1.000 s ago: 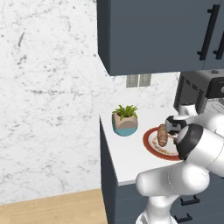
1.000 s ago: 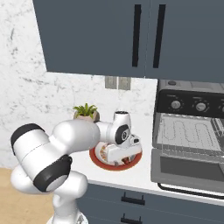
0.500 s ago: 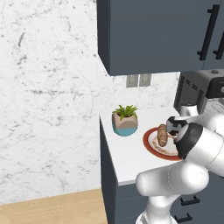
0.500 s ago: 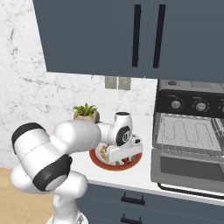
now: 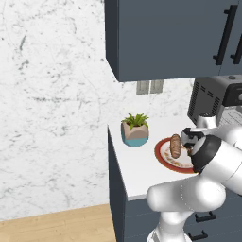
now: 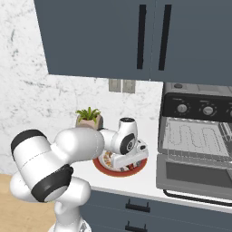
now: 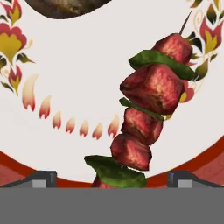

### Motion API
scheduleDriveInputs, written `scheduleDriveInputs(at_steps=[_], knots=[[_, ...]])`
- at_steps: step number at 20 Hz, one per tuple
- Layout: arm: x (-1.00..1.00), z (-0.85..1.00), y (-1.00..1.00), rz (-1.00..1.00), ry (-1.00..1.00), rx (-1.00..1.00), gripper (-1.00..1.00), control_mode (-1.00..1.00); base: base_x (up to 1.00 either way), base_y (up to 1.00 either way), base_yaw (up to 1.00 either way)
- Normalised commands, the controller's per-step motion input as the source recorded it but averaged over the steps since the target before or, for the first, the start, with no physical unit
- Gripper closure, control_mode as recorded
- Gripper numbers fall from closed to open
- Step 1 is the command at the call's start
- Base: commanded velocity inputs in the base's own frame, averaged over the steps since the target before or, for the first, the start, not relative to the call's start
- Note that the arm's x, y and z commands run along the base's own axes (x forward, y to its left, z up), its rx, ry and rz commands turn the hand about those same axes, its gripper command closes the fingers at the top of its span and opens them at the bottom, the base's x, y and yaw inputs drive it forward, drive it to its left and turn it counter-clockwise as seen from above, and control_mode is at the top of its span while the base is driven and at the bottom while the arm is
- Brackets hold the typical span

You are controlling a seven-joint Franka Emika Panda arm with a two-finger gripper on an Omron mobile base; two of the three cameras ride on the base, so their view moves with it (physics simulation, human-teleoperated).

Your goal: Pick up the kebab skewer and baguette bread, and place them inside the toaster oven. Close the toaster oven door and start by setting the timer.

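Left base view: tan stubby baguette bread (image 5: 175, 145) lies on the red-rimmed patterned plate (image 5: 163, 160), beside the potted plant (image 5: 135, 131) on the white tabletop (image 5: 133, 165).

Right base view: white arm's hand (image 6: 128, 159) hangs low over that plate, left of the dark grey toaster oven (image 6: 195, 140), whose door (image 6: 194, 176) is dropped open, ready for loading.

Hand view: red-chunked kebab skewer (image 7: 146, 120) lies on the plate between spread, empty fingers (image 7: 41, 178), apparently lined up for a grab.
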Motion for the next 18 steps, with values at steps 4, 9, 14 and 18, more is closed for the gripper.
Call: scheduleDriveInputs(at_steps=[4,9,14,18], knots=[[0.19,-0.01,0.0,0.0,0.0,0.04,1.0,-1.0,0.0,0.0,0.0],[0.04,-0.01,-0.03,0.0,0.0,0.01,1.0,-1.0,0.0,0.0,0.0],[-0.02,0.29,-0.15,-0.03,0.0,0.01,1.0,-1.0,0.0,0.0,0.0],[-0.26,0.81,0.01,-0.08,0.03,0.1,1.0,-1.0,0.0,0.0,0.0]])
